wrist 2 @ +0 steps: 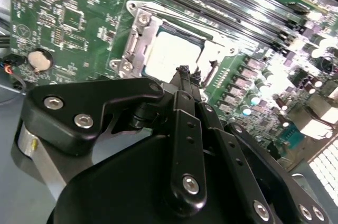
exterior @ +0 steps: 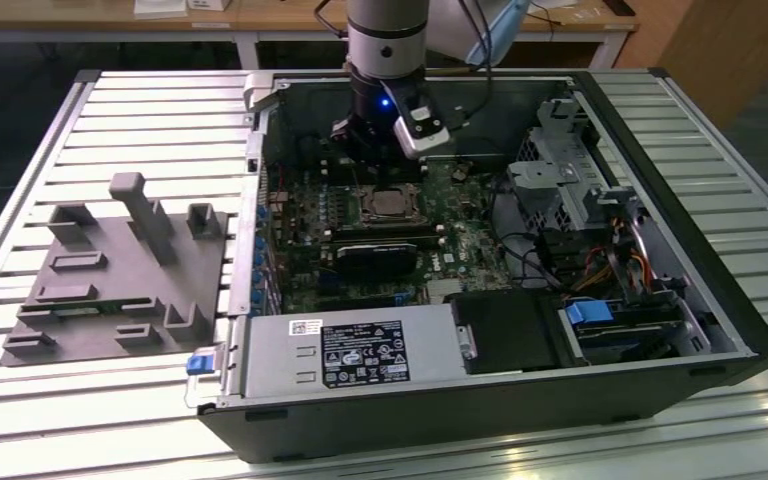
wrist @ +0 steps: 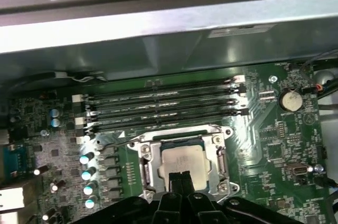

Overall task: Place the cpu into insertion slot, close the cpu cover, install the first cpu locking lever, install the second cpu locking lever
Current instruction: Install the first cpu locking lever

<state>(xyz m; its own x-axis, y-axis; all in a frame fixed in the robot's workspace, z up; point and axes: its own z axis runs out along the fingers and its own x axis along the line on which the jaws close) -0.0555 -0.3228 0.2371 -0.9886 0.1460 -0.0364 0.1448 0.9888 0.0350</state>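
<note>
The cpu (wrist: 182, 158) lies flat in the insertion slot (wrist: 222, 161), its dull silver top showing through the window of the cpu cover (wrist: 149, 163). The cover lies down around the chip. In the second wrist view the cpu (wrist 2: 166, 55) and the cover (wrist 2: 134, 42) sit just beyond my fingertips. My gripper (wrist: 181, 177) hangs over the chip's near edge with its black fingers pressed together and nothing between them. In the exterior view the gripper (exterior: 381, 172) is inside the open computer case, just above the cpu (exterior: 387, 205).
Several long memory slots (wrist: 163, 105) run beside the socket, and a coin battery (wrist: 289, 99) sits further off. A black heatsink block (exterior: 377, 255), a power supply (exterior: 344, 355) and a drive cage (exterior: 571, 180) crowd the case. A grey fixture (exterior: 117, 270) lies at the exterior view's left.
</note>
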